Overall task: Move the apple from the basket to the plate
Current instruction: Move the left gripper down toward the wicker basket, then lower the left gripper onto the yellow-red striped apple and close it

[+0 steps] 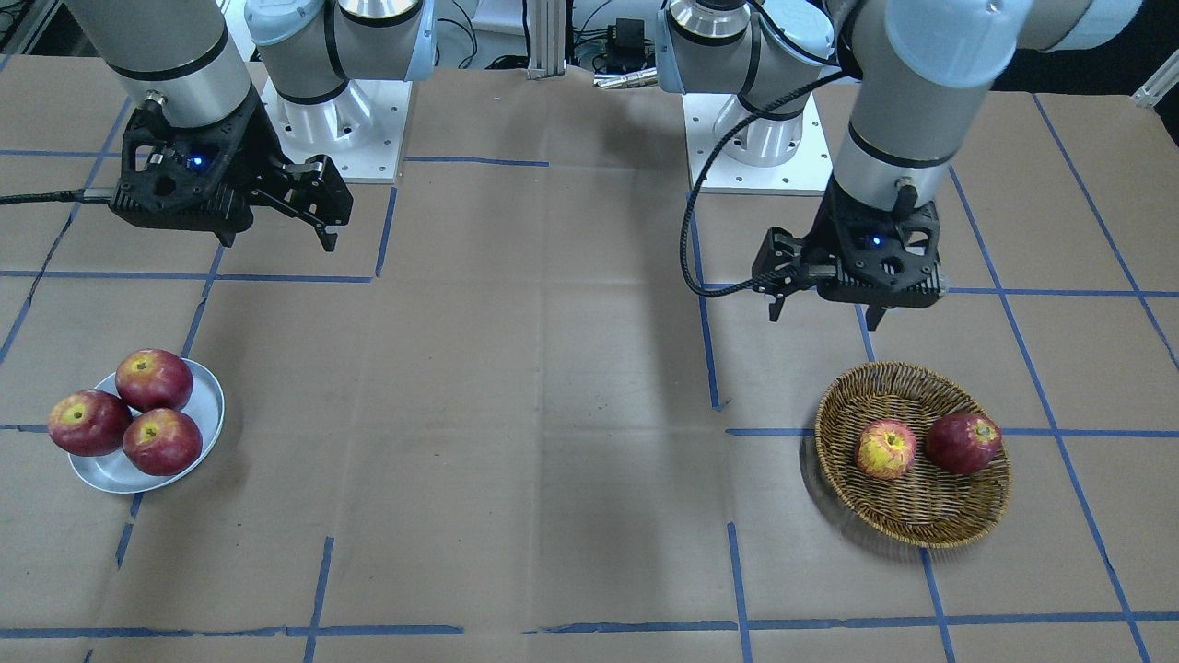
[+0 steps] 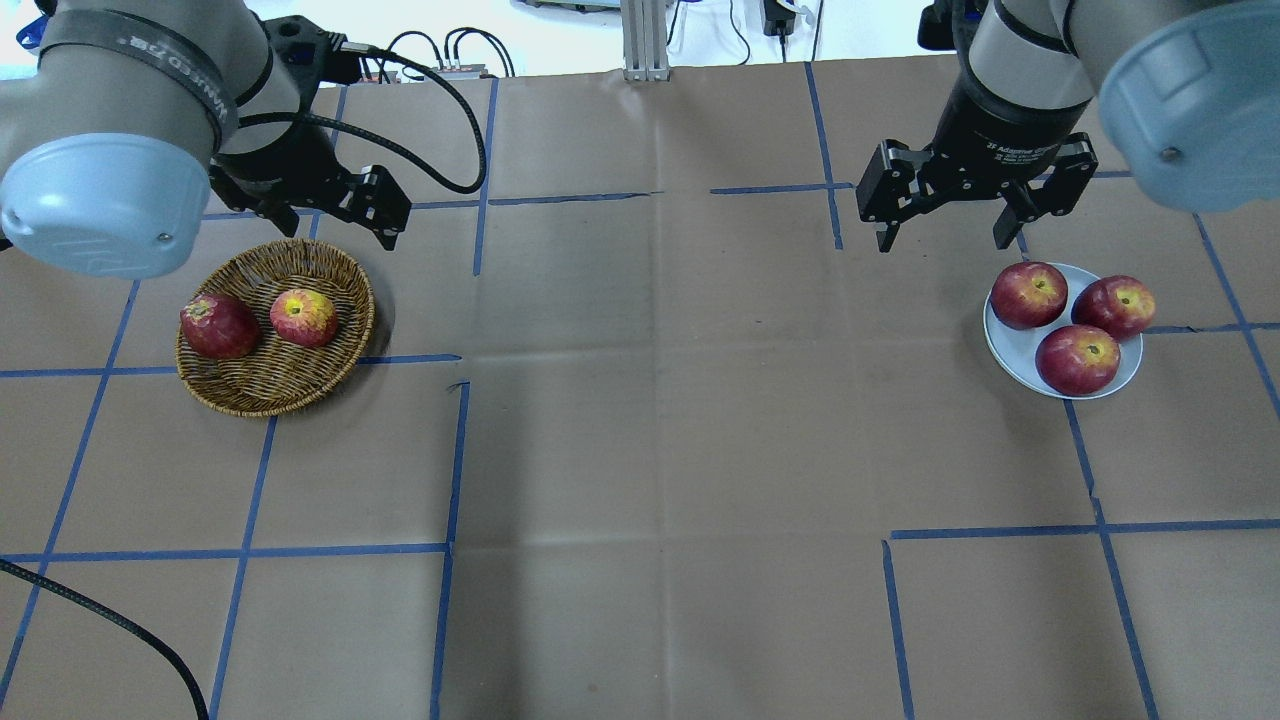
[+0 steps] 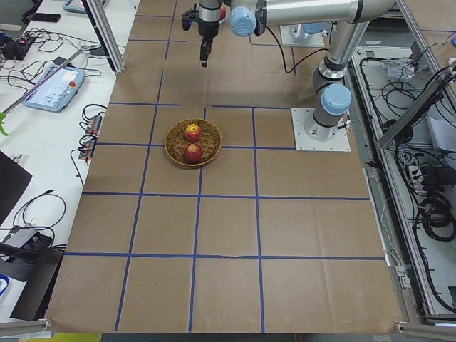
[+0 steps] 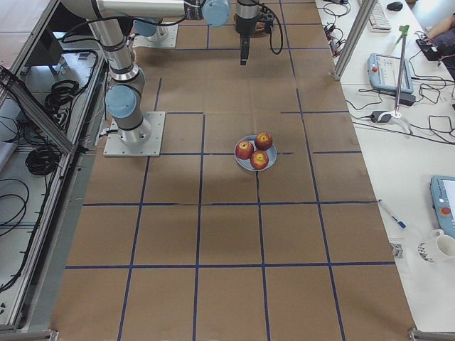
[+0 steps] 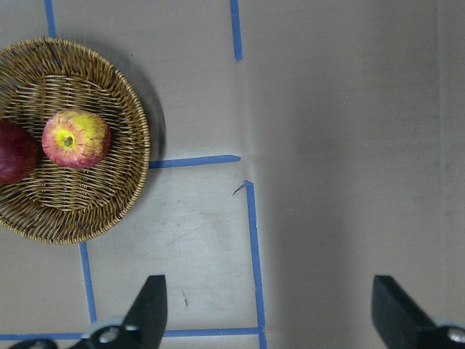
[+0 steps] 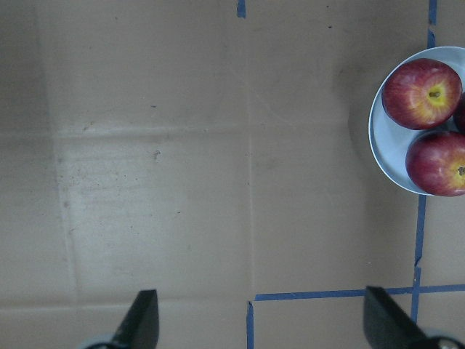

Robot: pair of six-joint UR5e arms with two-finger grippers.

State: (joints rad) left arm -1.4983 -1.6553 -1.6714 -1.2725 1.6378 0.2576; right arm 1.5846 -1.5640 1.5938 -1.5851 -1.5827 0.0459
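The table (image 2: 640, 420) is papered in brown and gridded with blue tape (image 2: 245, 551), the paper creased along its folds. The apple (image 2: 304, 317), yellow streaked with red, sits in the basket (image 2: 300, 378) beside a dark red apple (image 2: 219, 326). The left gripper (image 1: 826, 313) hangs in the air near the basket, jaws spread wide and holding nothing. The right gripper (image 2: 942, 240) gapes just the same near the plate (image 2: 1010, 350), which carries three red apples (image 2: 1028, 295). Cable-strewn benches (image 3: 43, 142) flank the table.
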